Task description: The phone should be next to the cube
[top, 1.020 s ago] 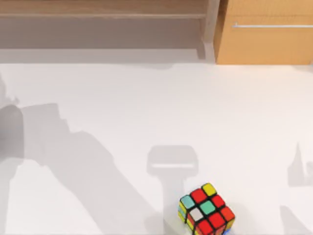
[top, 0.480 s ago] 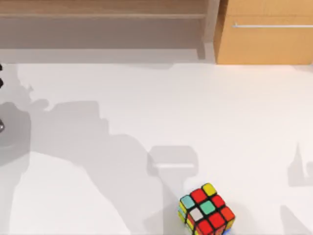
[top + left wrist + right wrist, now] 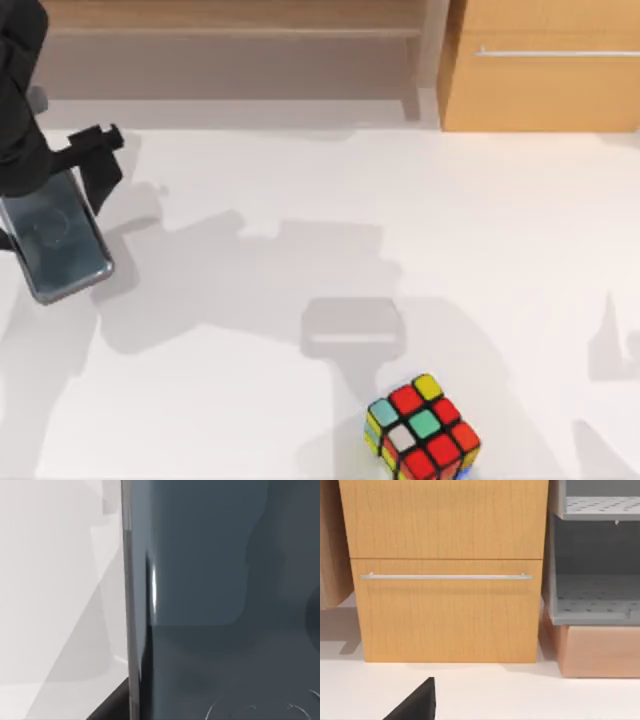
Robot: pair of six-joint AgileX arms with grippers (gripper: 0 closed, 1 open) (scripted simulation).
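One glossy phone [image 3: 57,240], seemingly gripped by left pincer [image 3: 60,175].

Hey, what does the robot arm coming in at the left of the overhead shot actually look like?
In the top view the left arm is matte black with rounded, bulky housings. Its claw is also black, blocky and angular, with one finger jutting out. No cables or markings can be made out.

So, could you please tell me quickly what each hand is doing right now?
Left hand: closed on the flat dark grey phone, at the table's left edge.
Right hand: empty, facing the wooden drawers.
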